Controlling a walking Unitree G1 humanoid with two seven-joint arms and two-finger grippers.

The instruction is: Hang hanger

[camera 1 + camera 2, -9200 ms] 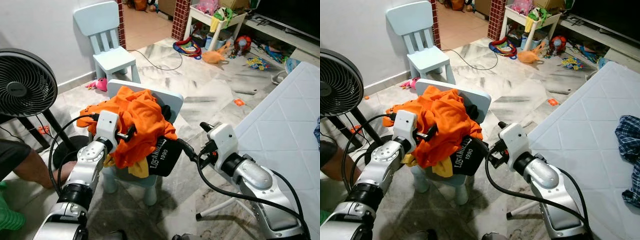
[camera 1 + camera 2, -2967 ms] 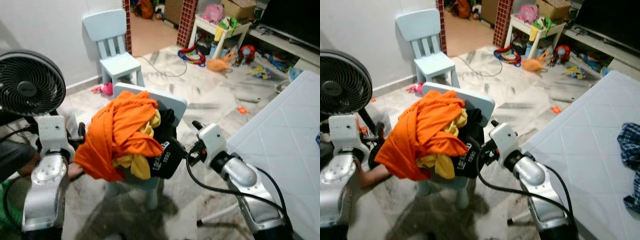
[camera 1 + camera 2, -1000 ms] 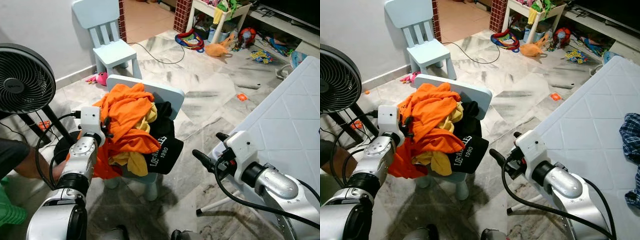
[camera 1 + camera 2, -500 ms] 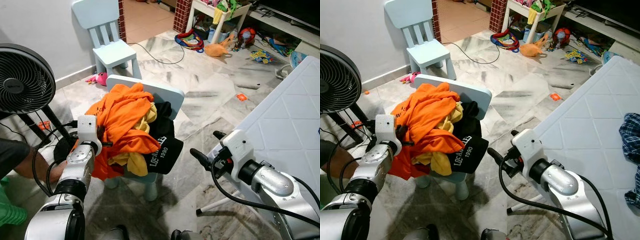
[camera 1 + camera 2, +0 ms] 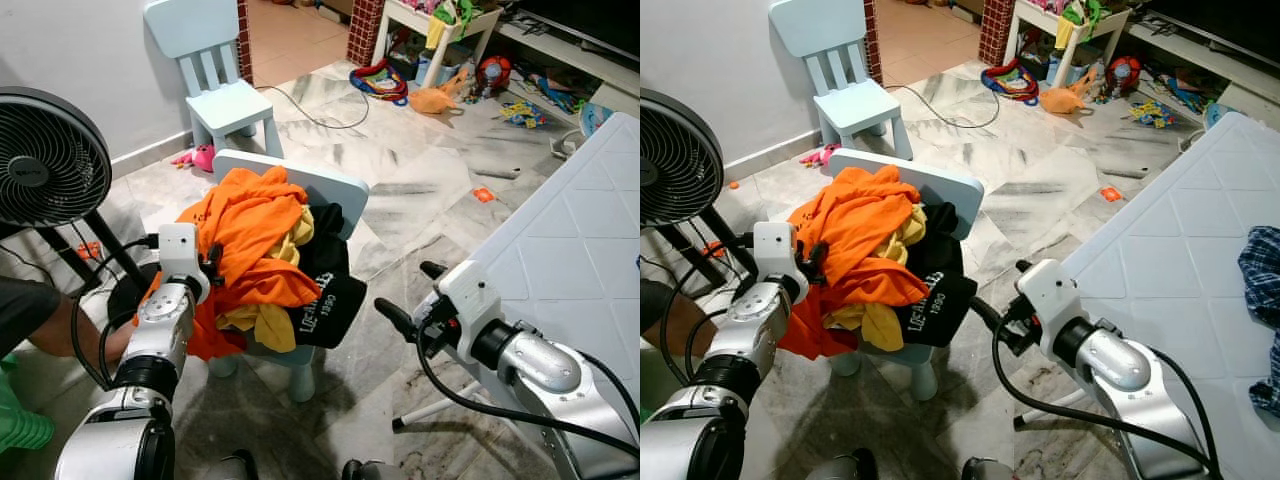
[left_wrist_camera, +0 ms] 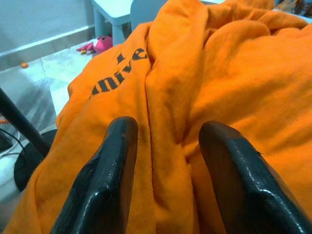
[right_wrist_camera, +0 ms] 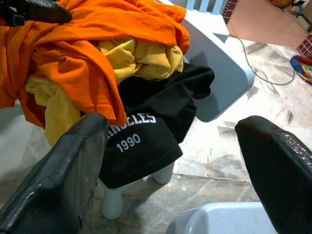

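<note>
A small light-blue chair (image 5: 334, 188) holds a pile of clothes: an orange shirt (image 5: 250, 225) on top, a yellow garment (image 5: 268, 322) under it and a black shirt (image 5: 325, 300) printed "1990" hanging off the front. My left gripper (image 5: 212, 262) is pressed against the pile's left side. In the left wrist view its fingers (image 6: 116, 161) stand apart, open, with a ridge of the orange shirt (image 6: 234, 73) between them. My right gripper (image 5: 403, 290) hangs open in the air just right of the black shirt (image 7: 146, 117), apart from it. No hanger can be made out.
A black standing fan (image 5: 45, 160) and a person's leg (image 5: 40, 325) are at the left. A second blue chair (image 5: 215, 85) stands by the wall behind. A white folding table is at the right, and toys (image 5: 440, 95) lie on the marble floor farther back.
My left gripper has moved in and up against the orange shirt since half a second ago. My right gripper has crept left toward the chair. The pile has barely shifted.
</note>
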